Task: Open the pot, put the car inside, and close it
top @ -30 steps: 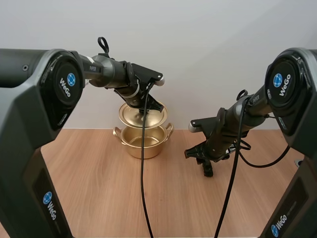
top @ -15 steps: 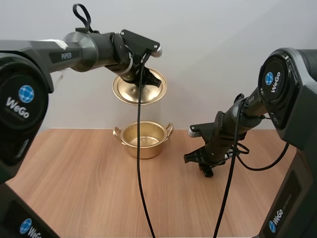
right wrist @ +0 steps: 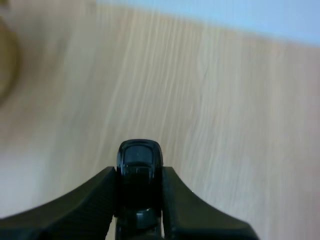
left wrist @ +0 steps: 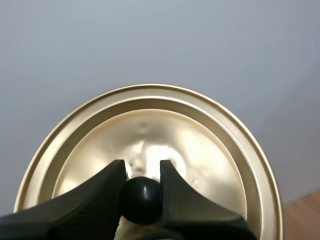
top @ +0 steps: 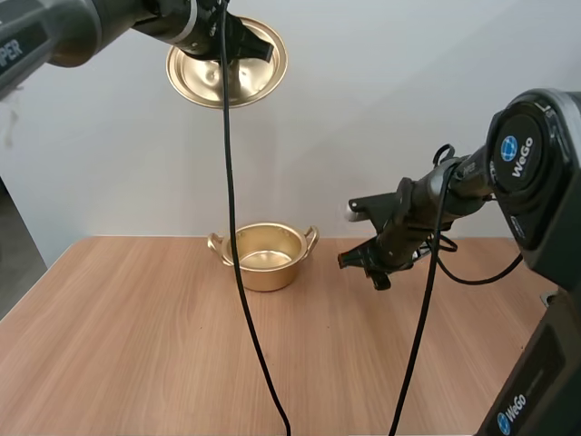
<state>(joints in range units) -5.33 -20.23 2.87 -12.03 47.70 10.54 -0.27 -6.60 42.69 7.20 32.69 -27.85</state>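
Open gold pot (top: 264, 255) near the worktop's (top: 145, 345) far edge, black car (right wrist: 139, 152) pinched in our right pincer (right wrist: 139, 173) just right of it, lid (left wrist: 200, 145) clamped by its knob (left wrist: 142, 200) in our left pincer (left wrist: 142, 170) high above, bare wood in front, WeGo (top: 520, 156) on our right arm (top: 554, 195).

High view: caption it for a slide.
Left tool holds the lid high above the open pot; right tool carries the black car beside it.

Premises presenting as a robotics lab, left arm (top: 54, 27) and right arm (top: 536, 154), the latter bearing a maker's badge, hanging over a plain wooden table (top: 136, 345), bare pale wall (top: 408, 91) standing behind.
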